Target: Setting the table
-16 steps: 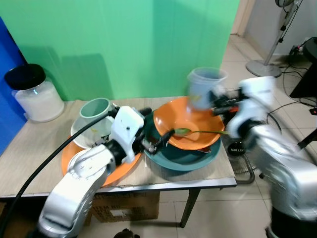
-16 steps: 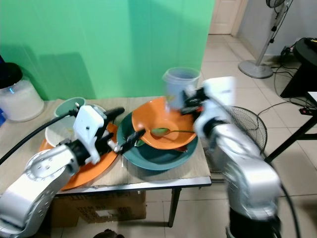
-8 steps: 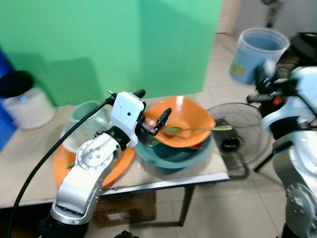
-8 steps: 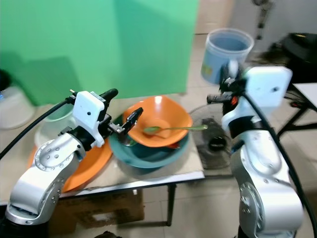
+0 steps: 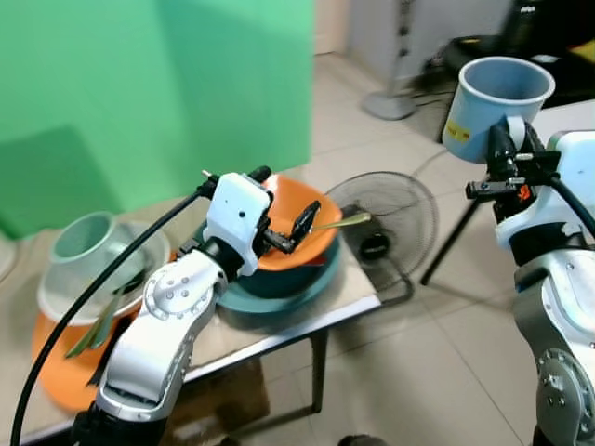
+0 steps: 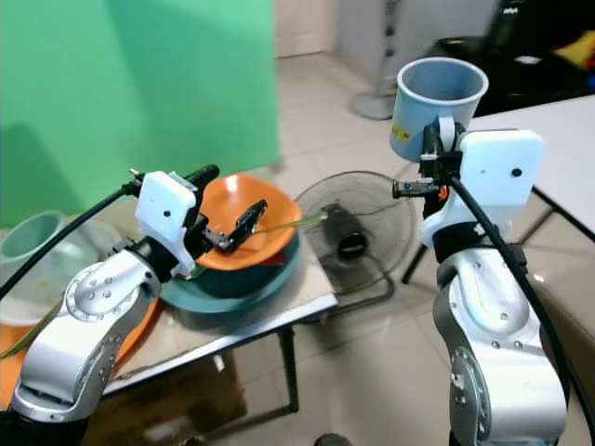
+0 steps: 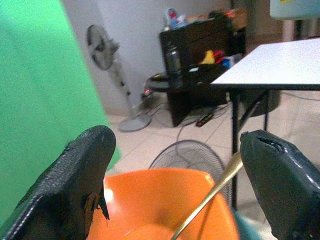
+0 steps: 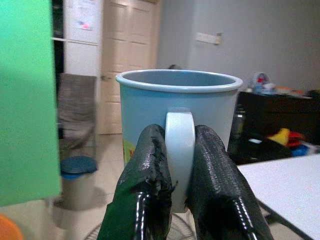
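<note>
My right gripper [image 6: 433, 153] is shut on the handle of a light blue mug [image 6: 437, 98], held upright and high at the right, beyond the wooden table's [image 5: 307, 311] edge. In the right wrist view the black fingers [image 8: 145, 190] pinch the mug's handle [image 8: 179, 150]. My left gripper [image 5: 282, 200] stands open above an orange bowl [image 5: 284, 243], with nothing between its fingers [image 7: 85, 180]. The orange bowl rests in a teal bowl [image 5: 279, 288]. A gold-handled spoon [image 5: 339, 221] lies in the orange bowl, its handle poking over the rim.
A mint cup [image 5: 82, 240] stands in a white bowl [image 5: 56, 293] on an orange plate [image 5: 51, 367] at the wooden table's left. A floor fan [image 5: 386, 212] lies beside that table. A white table [image 6: 558, 130] stands at the right. Tiled floor lies between.
The view has swung to the right. My right gripper has carried the mug from above the bowls out to the right and higher. The left gripper stays open over the orange bowl.
</note>
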Available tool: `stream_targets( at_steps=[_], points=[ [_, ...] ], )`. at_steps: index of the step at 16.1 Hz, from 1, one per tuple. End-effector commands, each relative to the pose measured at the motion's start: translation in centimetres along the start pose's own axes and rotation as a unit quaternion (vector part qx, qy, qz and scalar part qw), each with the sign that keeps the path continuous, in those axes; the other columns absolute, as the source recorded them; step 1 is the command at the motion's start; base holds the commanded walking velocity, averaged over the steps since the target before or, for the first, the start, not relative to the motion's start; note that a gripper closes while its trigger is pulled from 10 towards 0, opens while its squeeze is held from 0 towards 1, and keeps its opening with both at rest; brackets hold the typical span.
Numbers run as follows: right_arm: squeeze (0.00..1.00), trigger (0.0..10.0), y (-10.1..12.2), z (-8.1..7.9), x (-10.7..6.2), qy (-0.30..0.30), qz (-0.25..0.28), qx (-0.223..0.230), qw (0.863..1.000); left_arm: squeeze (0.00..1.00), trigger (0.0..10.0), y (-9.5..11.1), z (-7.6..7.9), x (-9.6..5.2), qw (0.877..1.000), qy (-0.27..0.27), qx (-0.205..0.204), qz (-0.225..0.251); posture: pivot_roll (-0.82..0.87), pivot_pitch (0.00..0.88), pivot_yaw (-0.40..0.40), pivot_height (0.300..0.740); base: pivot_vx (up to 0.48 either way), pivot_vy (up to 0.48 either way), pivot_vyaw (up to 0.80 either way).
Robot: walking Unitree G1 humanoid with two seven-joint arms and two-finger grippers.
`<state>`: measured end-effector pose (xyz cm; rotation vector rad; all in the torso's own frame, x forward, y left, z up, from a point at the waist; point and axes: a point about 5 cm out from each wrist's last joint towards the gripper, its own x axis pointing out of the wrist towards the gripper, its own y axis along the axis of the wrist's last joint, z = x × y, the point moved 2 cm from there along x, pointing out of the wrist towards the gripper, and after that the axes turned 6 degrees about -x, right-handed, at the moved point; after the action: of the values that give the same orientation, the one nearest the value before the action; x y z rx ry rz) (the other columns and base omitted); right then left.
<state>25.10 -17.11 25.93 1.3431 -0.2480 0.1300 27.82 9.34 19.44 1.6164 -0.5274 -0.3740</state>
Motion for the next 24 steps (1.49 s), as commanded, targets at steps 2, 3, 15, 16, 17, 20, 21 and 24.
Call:
stream_targets(
  at_steps=[2,3,15,16,17,20,21,24],
  points=[
    [0.00,2.1,-1.6,0.1,-0.3,-0.012,-0.033,0.002,0.999,0.91,10.0,-0.2,-0.2,0.0,1.000,0.015,-0.002,0.001,-0.01,0.002,0.032,0.740,0.000,0.000,-0.79],
    [0.00,0.0,-2.5,0.4,-0.3,-0.022,-0.050,0.010,0.998,0.78,10.0,-0.3,-0.5,0.0,1.000,0.029,-0.006,0.002,-0.01,0.010,0.028,0.740,0.000,0.000,-0.80],
    [0.00,10.0,-4.9,-1.0,-0.9,-0.002,-0.092,0.016,0.996,0.00,10.0,-1.1,-2.0,-0.8,0.994,0.107,-0.011,-0.003,0.01,0.013,0.003,0.740,0.000,0.000,-0.79],
    [0.00,10.0,-5.1,-1.1,-0.9,-0.001,-0.094,0.012,0.996,0.00,10.0,-1.0,-2.2,-0.8,0.994,0.111,-0.008,0.001,0.01,0.013,0.003,0.740,0.000,0.000,-0.77],
    [0.00,10.0,-5.4,-1.3,-0.9,0.005,-0.098,0.012,0.995,0.00,10.0,-0.9,-2.1,-0.8,0.994,0.111,-0.014,0.006,0.01,0.012,0.003,0.740,0.000,0.000,-0.77],
    [0.00,10.0,-6.6,-1.7,-1.3,0.012,-0.118,0.038,0.992,0.00,10.0,-0.7,-1.9,-0.8,0.994,0.103,-0.022,0.012,0.00,0.006,0.005,0.740,0.195,0.000,-0.26],
    [0.00,10.0,-6.6,-1.7,-1.3,0.010,-0.120,0.041,0.992,0.00,10.0,-0.8,-1.9,-0.8,0.994,0.102,-0.024,0.012,0.00,0.006,0.006,0.740,0.311,0.000,0.00],
    [0.00,10.0,-6.6,-1.8,-1.3,0.018,-0.118,0.040,0.992,0.00,10.0,-1.0,-1.8,-0.8,0.994,0.102,-0.028,0.009,0.00,0.004,0.009,0.740,0.310,0.000,0.00]
  ],
)
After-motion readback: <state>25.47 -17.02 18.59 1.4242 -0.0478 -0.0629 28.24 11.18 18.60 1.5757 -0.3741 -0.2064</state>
